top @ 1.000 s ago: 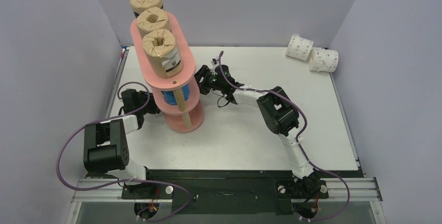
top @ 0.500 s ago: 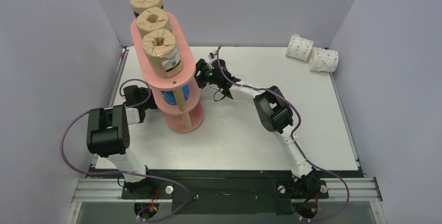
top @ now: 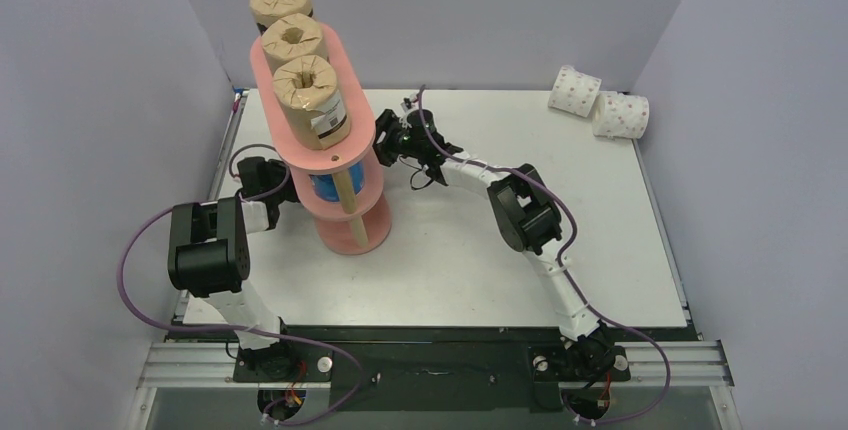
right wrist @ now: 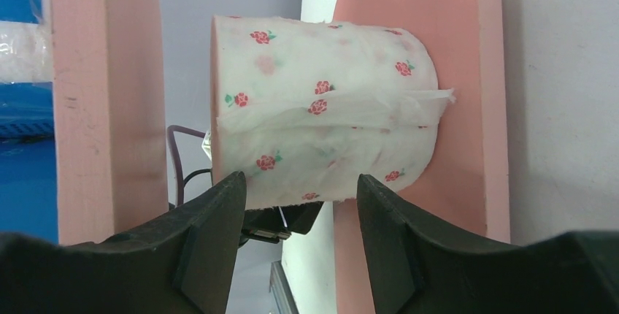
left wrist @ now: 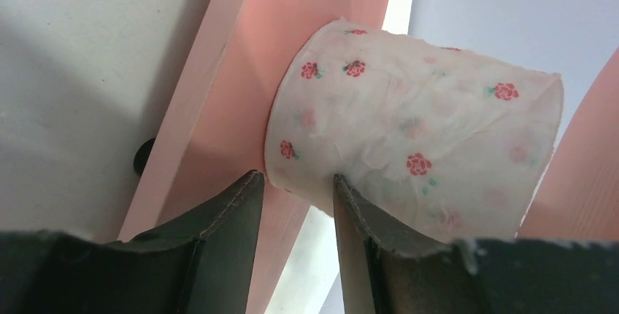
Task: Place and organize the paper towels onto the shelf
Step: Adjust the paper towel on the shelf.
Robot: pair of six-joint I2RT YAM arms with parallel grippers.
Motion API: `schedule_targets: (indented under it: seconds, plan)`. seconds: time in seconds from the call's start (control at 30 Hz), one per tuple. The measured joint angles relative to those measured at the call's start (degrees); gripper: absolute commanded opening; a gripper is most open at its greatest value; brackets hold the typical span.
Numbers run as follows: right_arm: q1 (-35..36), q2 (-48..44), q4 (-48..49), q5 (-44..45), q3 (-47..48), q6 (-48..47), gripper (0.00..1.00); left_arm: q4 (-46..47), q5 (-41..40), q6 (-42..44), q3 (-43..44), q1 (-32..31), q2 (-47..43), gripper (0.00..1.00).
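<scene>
A white paper towel roll with red flowers [right wrist: 321, 131] stands on the lowest board of the salmon-pink shelf [top: 355, 235], under the middle board and hidden in the top view. My left gripper [left wrist: 292, 180] is open at the roll's [left wrist: 409, 131] left side, and one fingertip [left wrist: 347, 193] touches its wrapper. My right gripper [right wrist: 299, 179] is open just short of the roll on the opposite side. Three brown rolls [top: 310, 90] stand on the top board, and a blue roll [top: 325, 190] is on the middle one. Two more white dotted rolls [top: 598, 102] lie at the table's far right.
Both arms reach in under the shelf boards, the left gripper [top: 280, 185] from the left and the right gripper [top: 388, 143] from the right. A light wooden post [top: 347, 190] stands at the shelf's front. Grey walls close in the table on three sides.
The left arm has folded in and its gripper has pushed closer to the shelf's low tier. The right gripper has slid back, up against the shelf.
</scene>
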Motion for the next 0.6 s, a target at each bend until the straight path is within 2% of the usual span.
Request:
schedule_targets:
  seconds: [0.2,0.37,0.43,0.5,0.53,0.57,0.6]
  plan:
    - [-0.52,0.35,0.37,-0.17,-0.39,0.15,0.59,-1.49,-1.68,0.63,-0.17,-0.02,-1.14,0.47]
    - [-1.27,-0.48,1.51,-0.15,-5.92,0.15,0.62,-5.75,-4.09,2.14,-1.07,0.11,-6.51,0.59]
    - [-1.97,-1.70,1.90,-0.33,-9.44,0.57,0.62,-7.65,-5.05,2.82,-1.64,0.35,-9.55,0.67]
    - [-2.91,-3.80,2.08,-0.13,-12.50,0.57,0.63,-10.56,-6.95,3.80,-2.47,0.83,-12.48,0.80]
    - [-3.48,-5.29,2.32,-0.09,-14.27,0.66,0.63,-12.13,-7.63,4.22,-3.28,1.22,-13.84,0.98]
    - [-4.15,-6.80,2.49,-0.09,-16.06,0.81,0.63,-13.53,-8.24,4.50,-4.20,1.75,-15.30,0.99]
    - [-4.85,-8.48,3.08,0.00,-17.99,0.85,0.63,-14.97,-9.22,4.96,-5.11,2.12,-16.70,0.97]
